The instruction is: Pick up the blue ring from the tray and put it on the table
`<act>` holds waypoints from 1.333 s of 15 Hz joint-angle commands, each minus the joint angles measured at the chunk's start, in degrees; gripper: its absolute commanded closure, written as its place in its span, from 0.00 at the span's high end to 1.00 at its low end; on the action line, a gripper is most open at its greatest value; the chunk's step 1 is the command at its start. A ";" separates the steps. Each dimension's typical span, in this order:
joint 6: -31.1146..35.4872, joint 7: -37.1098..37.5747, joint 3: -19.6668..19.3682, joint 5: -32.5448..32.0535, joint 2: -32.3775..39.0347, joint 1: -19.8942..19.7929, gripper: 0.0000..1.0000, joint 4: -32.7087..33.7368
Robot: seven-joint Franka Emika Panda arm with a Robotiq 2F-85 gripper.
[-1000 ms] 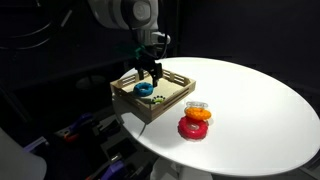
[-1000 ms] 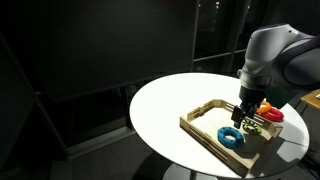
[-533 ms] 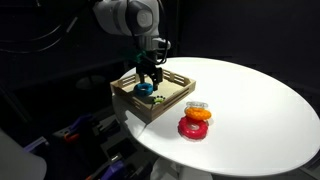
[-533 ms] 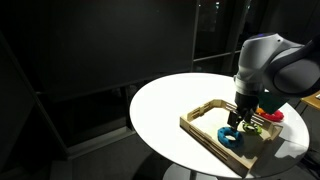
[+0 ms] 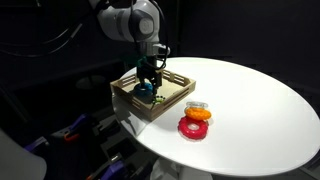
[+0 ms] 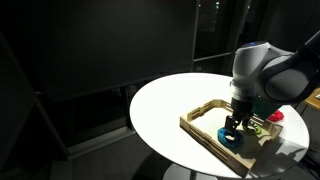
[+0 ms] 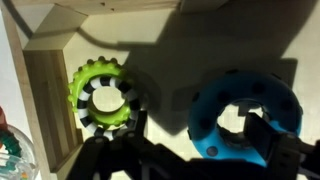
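The blue ring (image 7: 240, 120) lies flat on the pale base of the wooden tray (image 7: 48, 95). It also shows in both exterior views (image 5: 144, 91) (image 6: 234, 141). My gripper (image 7: 200, 142) is down in the tray (image 5: 172, 96) (image 6: 198, 126), right over the ring (image 5: 148, 84) (image 6: 233, 127). The jaws stand apart. One finger (image 7: 268, 135) sits inside the ring's hole and the other is outside its wall, so they straddle one side of the ring. The ring rests on the tray base. The white round table (image 5: 250, 100) (image 6: 165, 100) carries the tray near its edge.
A green and white ring (image 7: 100, 95) lies in the tray beside the blue ring. On the table next to the tray, an orange ring (image 5: 197, 114) sits on a red ring (image 5: 192, 129). The tray's raised walls surround the gripper.
My gripper has come down from above the tray to the blue ring, and its fingers now straddle the ring's wall. The ring has not moved.
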 commanded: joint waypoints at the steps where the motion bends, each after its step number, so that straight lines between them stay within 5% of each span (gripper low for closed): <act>1: -0.49 2.01 -1.17 -1.32 1.32 1.29 0.79 1.72; 5: -0.55 2.11 -1.51 -1.20 1.85 1.75 0.78 2.21; 9: -0.59 2.36 -1.68 -1.08 1.77 2.06 0.39 2.28; 11: -0.64 2.40 -1.66 -0.98 1.81 2.07 0.33 2.35; 14: -0.77 2.72 -1.72 -0.91 1.55 2.10 0.08 2.36; 20: -2.59 0.88 -1.32 0.91 -0.52 0.45 0.11 2.79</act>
